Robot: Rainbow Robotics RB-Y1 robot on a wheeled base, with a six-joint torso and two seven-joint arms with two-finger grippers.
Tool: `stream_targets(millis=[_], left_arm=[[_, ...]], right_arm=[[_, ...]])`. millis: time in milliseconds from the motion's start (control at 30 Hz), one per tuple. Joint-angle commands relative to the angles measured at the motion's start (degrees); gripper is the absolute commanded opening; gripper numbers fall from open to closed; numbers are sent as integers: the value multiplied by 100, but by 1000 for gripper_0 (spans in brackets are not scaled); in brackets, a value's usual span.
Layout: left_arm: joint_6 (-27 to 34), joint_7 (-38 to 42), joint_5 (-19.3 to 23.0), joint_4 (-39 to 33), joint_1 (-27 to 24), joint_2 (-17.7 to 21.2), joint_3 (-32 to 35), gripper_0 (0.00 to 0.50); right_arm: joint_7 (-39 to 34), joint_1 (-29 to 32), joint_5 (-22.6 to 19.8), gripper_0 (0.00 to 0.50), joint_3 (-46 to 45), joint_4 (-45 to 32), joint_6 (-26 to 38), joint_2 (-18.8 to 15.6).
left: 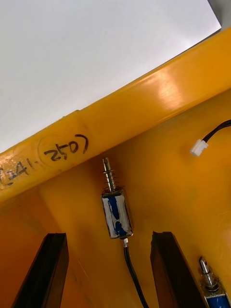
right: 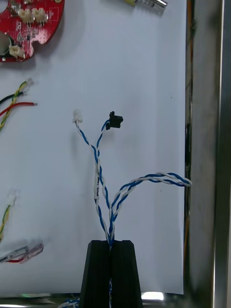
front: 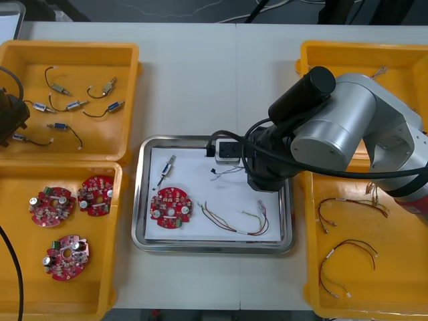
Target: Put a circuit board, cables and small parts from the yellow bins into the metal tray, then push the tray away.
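The metal tray (front: 139, 200), white inside, holds a round red circuit board (front: 170, 207), a small metal part (front: 167, 168) and a red and yellow cable (front: 237, 222). My right arm (front: 334, 127) reaches over the tray's far right corner. In the right wrist view, the right gripper (right: 110, 243) is shut on a twisted blue and white cable (right: 98, 163) that lies on the white tray floor. My left gripper (left: 109, 236) is open inside the far left yellow bin (front: 130, 100), with a small metal part (left: 115, 214) lying between its fingers.
The near left bin (front: 13, 281) holds three circuit boards (front: 52, 205). Several small metal parts with black leads (front: 70, 105) lie in the far left bin. Thin cables (front: 348, 257) lie in the near right bin (front: 311, 267). The right arm covers most of the far right bin.
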Motion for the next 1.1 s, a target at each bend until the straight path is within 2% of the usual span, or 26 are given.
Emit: stream_targets(millis=[33, 433, 700, 733, 767, 833, 900, 933, 1100], left_arm=[[-105, -292, -77, -30, -254, -46, 184, 500], [-403, -310, -218, 234, -342, -99, 316, 500], [-456, -274, -51, 243, -351, -178, 386, 500], [-465, -274, -51, 243, -351, -205, 395, 500], [-474, -274, -51, 243, -351, -213, 395, 500], [-500, -274, -42, 243, -351, -249, 386, 500], [-535, -274, -42, 252, -351, -266, 386, 500], [-553, -266, -42, 278, -351, -275, 377, 500], [-720, -283, -69, 401, -351, -284, 360, 500]], right_arm=[[315, -196, 27, 0, 238, 293, -222, 145], [438, -460, 98, 0, 528, 1040, -380, 435], [403, -495, 71, 9, 546, 1198, -407, 470], [385, -495, 71, 104, 546, 1198, -407, 470], [368, -495, 63, 172, 537, 1198, -407, 470], [350, -512, 45, 389, 493, 1190, -398, 461], [350, -530, 10, 467, 423, 1181, -363, 461], [350, -548, -8, 484, 379, 1163, -310, 461], [315, -548, -96, 489, 19, 944, 86, 461]])
